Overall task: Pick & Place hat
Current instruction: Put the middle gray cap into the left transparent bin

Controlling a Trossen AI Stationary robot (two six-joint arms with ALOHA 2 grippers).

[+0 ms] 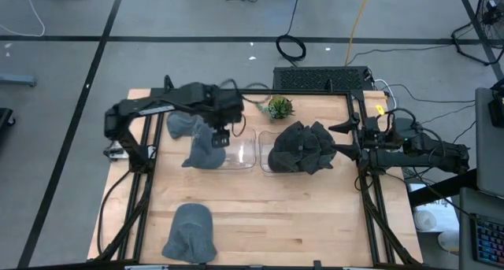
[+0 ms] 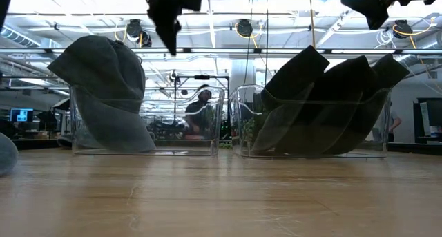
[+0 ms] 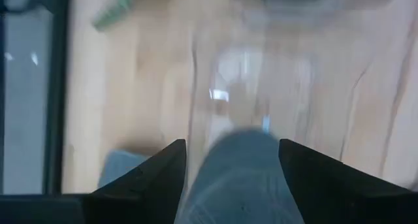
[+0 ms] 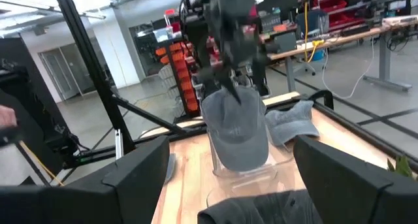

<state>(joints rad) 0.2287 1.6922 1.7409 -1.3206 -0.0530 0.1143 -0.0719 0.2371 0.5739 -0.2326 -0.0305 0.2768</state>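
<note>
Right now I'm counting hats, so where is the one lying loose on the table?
In the high view the loose grey hat lies on the table's near left part, in front of the left clear bin, far from both grippers.

left wrist view: it is all blurred; the grey hat (image 3: 243,178) between my left fingers (image 3: 151,175) is cut by the bottom edge, and I cannot tell if it touches them.
clear bin (image 3: 261,87) in left wrist view: only smeared reflections, the walls are hard to follow.
low view: my left gripper (image 2: 168,19) and my right gripper (image 2: 376,7) are cut off by the top edge.
front hat (image 2: 5,154) in low view: only a small part shows at the left edge.
person (image 2: 200,112) behind the bins: seen through plastic, too small and dim to tell details.
dark hats (image 4: 261,211) in right wrist view: cut by the bottom edge.
</note>
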